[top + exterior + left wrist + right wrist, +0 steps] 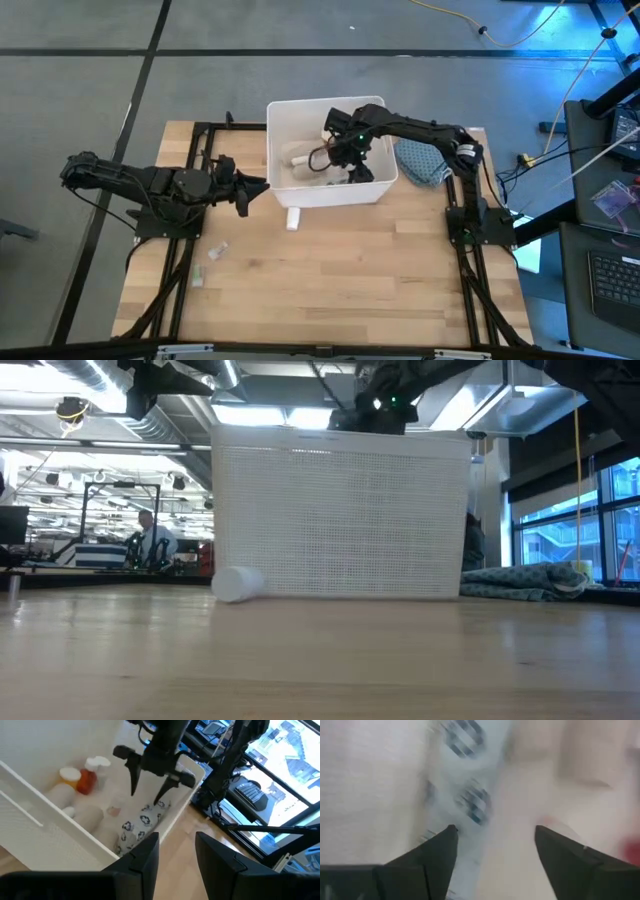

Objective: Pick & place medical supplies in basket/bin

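Observation:
The white tub (372, 190) stands at the table's far middle. Inside lie a grey dotted packet (137, 825), white-capped orange bottles (80, 777) and white rolls (75, 805). My right gripper (152, 785) hangs open and empty inside the tub, pointing down over the dotted packet (470, 795). My left gripper (177, 855) is open and empty, level, just outside the tub's left near corner (255, 190). A white roll (293, 218) lies on its side on the table right in front of the tub; it also shows in the low view (237, 584).
A blue-grey patterned cloth (420, 162) lies bunched to the right of the tub. Two small pale items (215, 250) (198, 282) lie on the wood at the left near side. The near half of the table is bare wood. A person stands in the room behind (150, 540).

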